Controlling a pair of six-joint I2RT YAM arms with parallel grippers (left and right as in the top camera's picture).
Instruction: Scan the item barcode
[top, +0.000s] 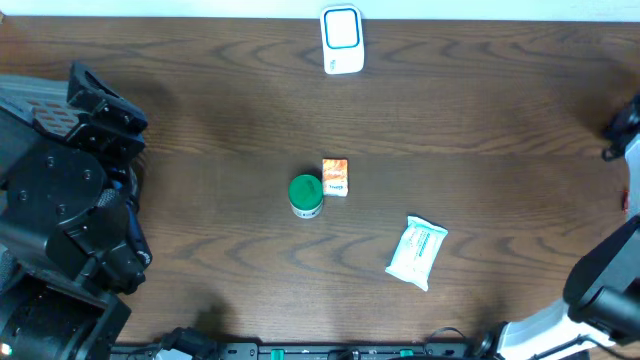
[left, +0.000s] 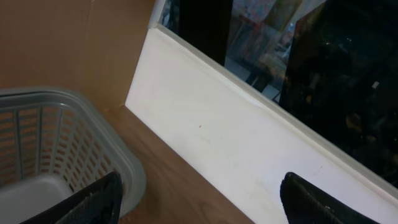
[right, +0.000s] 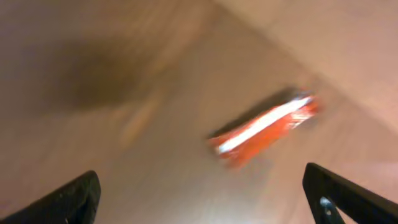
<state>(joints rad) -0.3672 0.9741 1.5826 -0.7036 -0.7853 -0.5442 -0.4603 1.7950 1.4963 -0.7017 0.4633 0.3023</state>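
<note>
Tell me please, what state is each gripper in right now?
Left gripper: open, holding nothing.
Right gripper: open, nothing between its fingers; a blurred orange packet shows beyond it.

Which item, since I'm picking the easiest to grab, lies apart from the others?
The white wipes packet; the green-lidded jar and small orange box sit side by side.

Overhead view looks straight down on the table (top: 200, 120); left wrist faces sideways beside a basket (left: 62, 143); right wrist, blurred, close to an orange packet (right: 264, 127)
</note>
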